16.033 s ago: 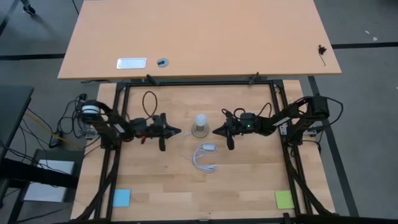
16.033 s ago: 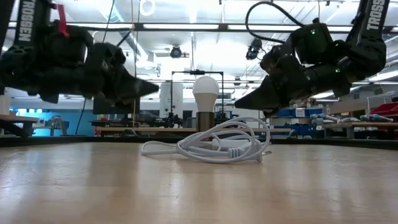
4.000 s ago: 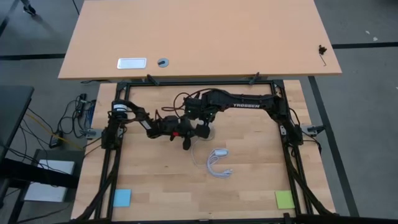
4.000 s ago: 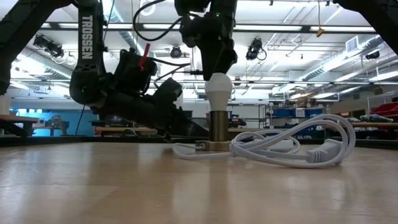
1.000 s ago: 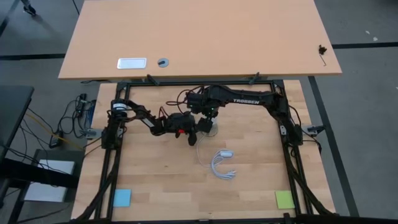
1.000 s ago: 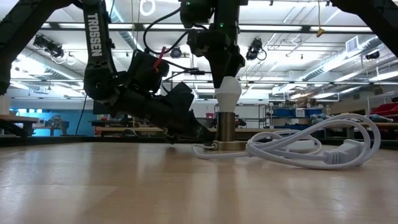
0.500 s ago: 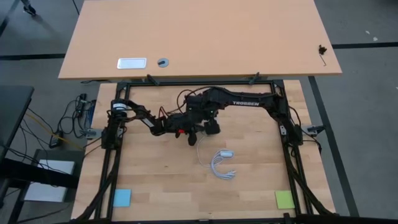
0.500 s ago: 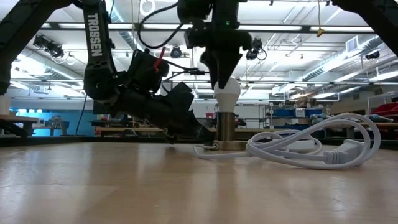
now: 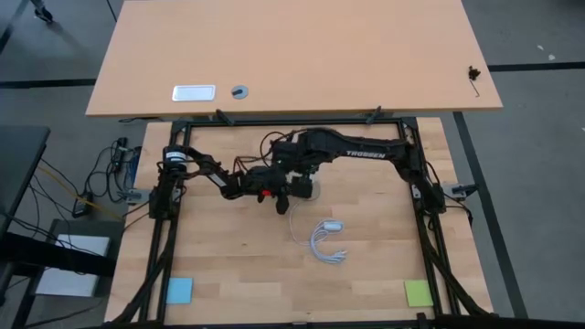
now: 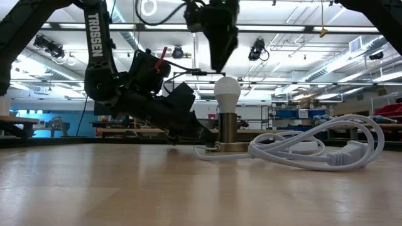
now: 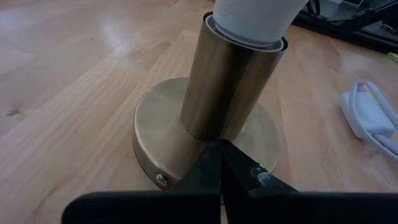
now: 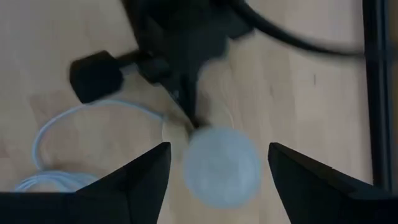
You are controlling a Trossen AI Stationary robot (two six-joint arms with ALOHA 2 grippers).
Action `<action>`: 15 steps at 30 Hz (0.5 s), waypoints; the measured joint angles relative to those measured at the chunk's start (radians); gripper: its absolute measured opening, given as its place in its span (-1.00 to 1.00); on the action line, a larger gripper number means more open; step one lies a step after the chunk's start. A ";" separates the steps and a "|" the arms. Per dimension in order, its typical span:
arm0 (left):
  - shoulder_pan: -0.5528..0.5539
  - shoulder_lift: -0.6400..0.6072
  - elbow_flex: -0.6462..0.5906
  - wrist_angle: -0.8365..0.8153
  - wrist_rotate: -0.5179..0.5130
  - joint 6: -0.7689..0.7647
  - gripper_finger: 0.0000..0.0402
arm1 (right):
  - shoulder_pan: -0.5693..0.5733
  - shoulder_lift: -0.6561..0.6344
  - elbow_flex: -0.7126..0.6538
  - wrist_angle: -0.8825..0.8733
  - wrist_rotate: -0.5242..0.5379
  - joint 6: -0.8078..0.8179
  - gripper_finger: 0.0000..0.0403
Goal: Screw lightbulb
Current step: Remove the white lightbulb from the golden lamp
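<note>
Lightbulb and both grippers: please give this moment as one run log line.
lightbulb: upright in socket | right gripper: open, above bulb, apart | left gripper: shut, tips on socket base

You've got the lightbulb (image 10: 227,92) standing upright near the middle of the table, base down in the brass socket (image 10: 227,129). It's a small frosted white bulb, rounded on top and narrowing toward the neck. In the left wrist view you only see its white lower neck (image 11: 255,17) sitting inside the rim of the brass cylinder (image 11: 231,87). From straight above it's just a pale round blob (image 12: 221,165). Nothing's touching its dome in the low view.
</note>
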 joint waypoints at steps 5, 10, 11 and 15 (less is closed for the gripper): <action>0.000 0.000 0.000 0.000 0.007 0.008 -1.00 | -0.018 -0.002 0.004 -0.069 -0.004 0.055 0.40; 0.000 0.000 0.000 0.000 0.011 0.008 -1.00 | -0.026 -0.002 0.004 -0.065 -0.010 0.058 0.39; 0.000 0.000 0.000 0.000 0.011 0.008 -1.00 | -0.030 -0.002 0.004 -0.066 -0.010 0.059 0.38; 0.000 0.000 0.000 -0.002 0.011 0.008 -1.00 | -0.042 -0.003 -0.013 -0.058 -0.019 0.060 0.34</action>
